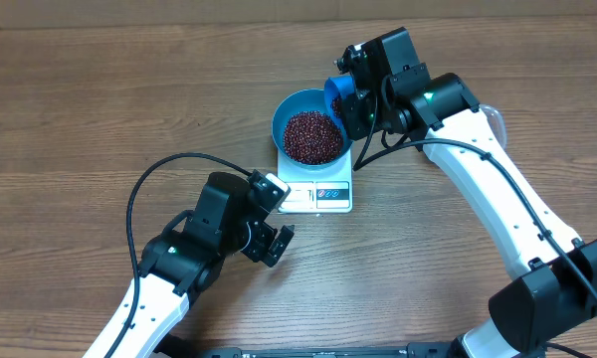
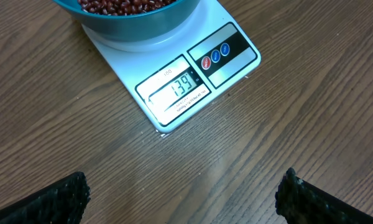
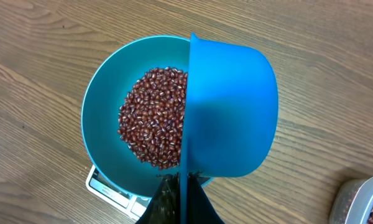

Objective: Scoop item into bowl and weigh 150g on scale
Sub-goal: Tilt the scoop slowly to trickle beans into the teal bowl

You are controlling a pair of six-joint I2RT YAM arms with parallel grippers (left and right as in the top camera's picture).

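step: you're tipping the scoop [image 3: 233, 106] over the bowl [image 1: 289, 107], and the display [image 2: 174, 90] looks like it reads a bit under target, so shake in just a few beans at a time and let the reading settle.

right gripper [image 3: 180, 199]: clenched on the scoop handle, scoop turned on its side above the bowl's rim.

left gripper [image 2: 180, 196]: wide open, holding nothing, parked near the scale [image 2: 174, 68] front.

beans [image 3: 152, 118]: tiny maroon ones, loose heap in the bowl's middle.

bowl: bright blue, deep, sitting on the white scale.

tub [image 3: 363, 202]: more beans, off to one side.
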